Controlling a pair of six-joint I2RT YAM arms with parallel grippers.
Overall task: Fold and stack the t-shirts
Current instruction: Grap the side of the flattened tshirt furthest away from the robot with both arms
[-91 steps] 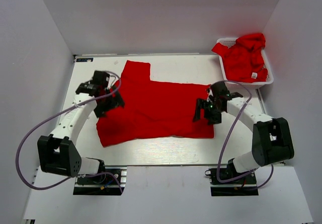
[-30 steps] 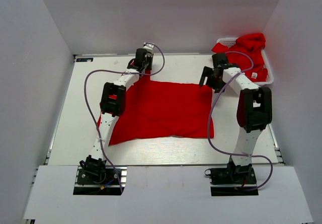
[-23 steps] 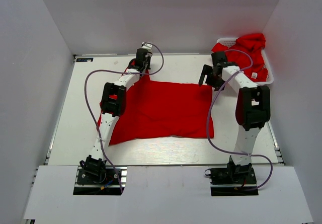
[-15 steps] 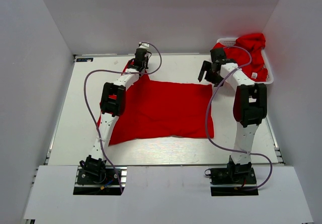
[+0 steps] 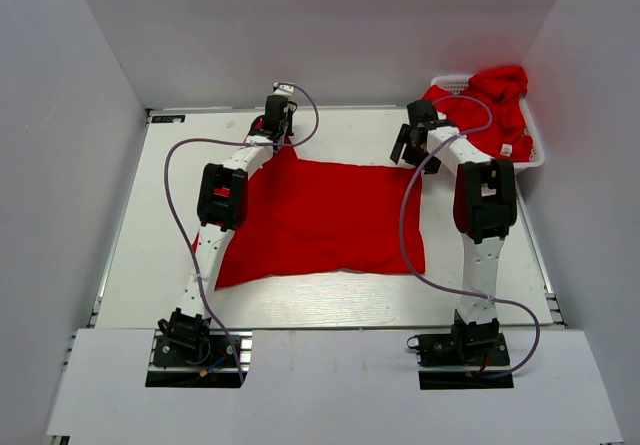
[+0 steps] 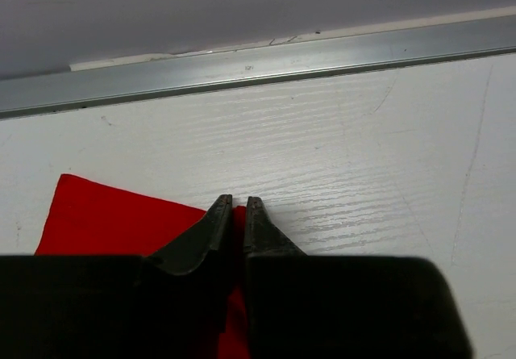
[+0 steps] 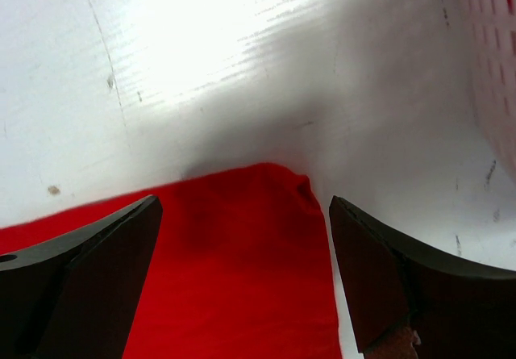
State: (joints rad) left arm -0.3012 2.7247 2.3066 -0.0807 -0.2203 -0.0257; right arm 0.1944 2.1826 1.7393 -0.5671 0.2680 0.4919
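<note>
One flat t-shirt [image 5: 320, 215] is lying just left of basket [image 5: 452, 85], more t-shirts [image 5: 485, 115] heaped inside. L gripper [image 6: 238, 204] is pinching its rear corner away from basket; R gripper [image 7: 243, 202], jaws wide & empty, is hovering over rear corner beside basket.

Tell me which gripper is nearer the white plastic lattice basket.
Right. The right gripper hangs open just left of the white plastic lattice basket. The left gripper, much farther left, pinches a sleeve of the flat red cloth t-shirt.
</note>
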